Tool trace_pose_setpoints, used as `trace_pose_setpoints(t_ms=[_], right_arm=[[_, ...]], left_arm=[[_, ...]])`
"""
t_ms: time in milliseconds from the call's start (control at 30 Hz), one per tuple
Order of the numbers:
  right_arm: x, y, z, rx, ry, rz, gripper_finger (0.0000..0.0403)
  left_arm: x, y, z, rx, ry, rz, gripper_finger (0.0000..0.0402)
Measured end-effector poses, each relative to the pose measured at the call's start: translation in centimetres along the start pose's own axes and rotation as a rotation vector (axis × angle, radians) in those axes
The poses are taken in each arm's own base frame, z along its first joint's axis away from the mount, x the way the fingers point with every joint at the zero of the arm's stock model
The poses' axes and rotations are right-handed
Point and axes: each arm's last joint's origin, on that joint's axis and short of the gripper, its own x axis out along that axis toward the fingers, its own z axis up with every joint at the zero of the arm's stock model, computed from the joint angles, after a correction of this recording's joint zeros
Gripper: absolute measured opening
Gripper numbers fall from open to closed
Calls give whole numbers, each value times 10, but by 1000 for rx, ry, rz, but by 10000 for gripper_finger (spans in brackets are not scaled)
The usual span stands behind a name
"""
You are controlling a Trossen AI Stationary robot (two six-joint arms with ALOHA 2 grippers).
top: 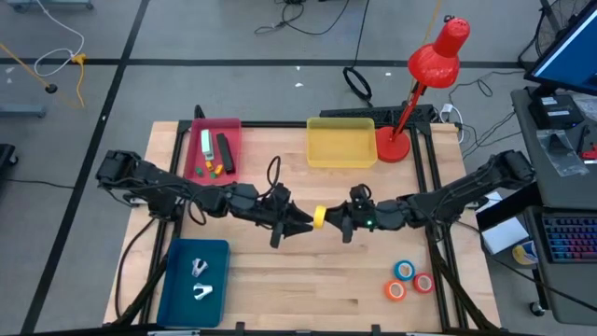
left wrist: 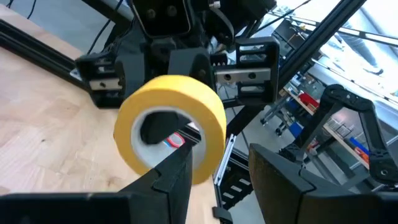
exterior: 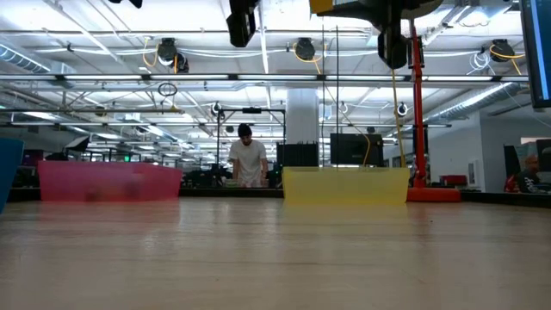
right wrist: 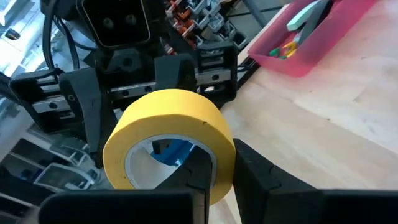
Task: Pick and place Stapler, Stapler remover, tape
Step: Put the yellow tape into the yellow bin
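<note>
The job looks partly done. The red tray (top: pixel 213 149) holds a stapler (top: pixel 205 144), a dark thing I cannot name, and tiny coloured bits. The blue tray (top: pixel 194 283) holds two silver staple removers (top: pixel 199 269). The yellow tray (top: pixel 341 145) looks empty, so I think the tape goes there.

One yellow tape roll (top: pixel 319 217) is up in the air over the middle of the worktop (top: pixel 308 289), between both arms. The right gripper (right wrist: pixel 219 171) is pinched on the roll's wall. The left gripper (left wrist: pixel 214 165) has its fingers apart, with one finger inside the ring, not squeezing yet.

Three more tape rolls (top: pixel 409 280) wait on the worktop near the right front corner: one blue and two orange or red. That makes four rolls.
</note>
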Motion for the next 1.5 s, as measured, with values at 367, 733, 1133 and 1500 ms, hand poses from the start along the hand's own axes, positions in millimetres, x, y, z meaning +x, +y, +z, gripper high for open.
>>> trace_pose_setpoints(t_ms=[367,733,1133,1500], right_arm=[[15,-7,-2,50,3,22,32],[17,-8,0,44,8,33,37],[10,-14,-11,-50,269,52,108],[7,-8,-16,-62,337,124,100]], left_arm=[[1,3,-1,7,6,12,157],[0,11,5,27,8,10,33],[-8,29,8,22,135,77,33],[-12,48,43,147,215,330,33]])
